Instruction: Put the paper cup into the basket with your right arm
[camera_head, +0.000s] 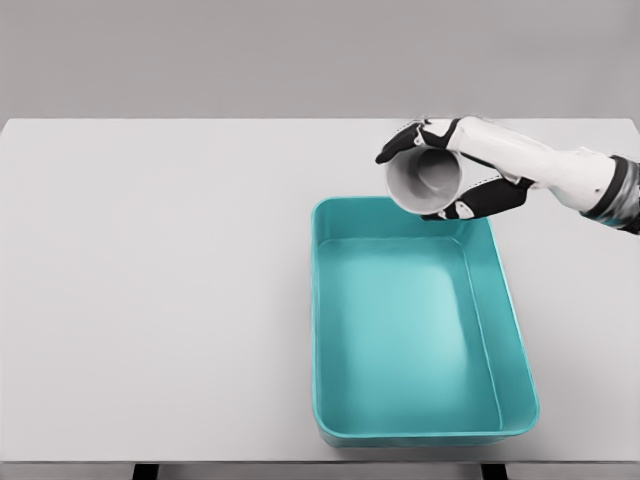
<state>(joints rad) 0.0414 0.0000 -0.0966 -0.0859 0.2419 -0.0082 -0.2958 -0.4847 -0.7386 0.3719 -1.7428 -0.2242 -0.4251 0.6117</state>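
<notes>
1. The counter runs bare across the whole left part of the view, a wide flat stretch well left of the fingers, with its far edge a straight line against the grey wall and its near edge along the bottom of the picture.
2. The basket, a teal rectangular tub, lies just below the fingers, its long side running toward the near edge of the counter. Its rim is rounded at the corners, its inside holds nothing, and its near rim stops short of the counter's near edge.
3. The paper cup is held above the basket's far rim, tipped on its side so that its open mouth faces the camera and its white inside shows. Whether it touches the rim cannot be told.
4. The right hand is clamped on the cup: dark fingers curl over its top, and others wrap beneath it on the lower right.
5. The white right forearm stretches from the hand to the picture's right edge, over the counter's far right part, leaving a narrow strip of bare counter right of the basket and below the arm.
</notes>
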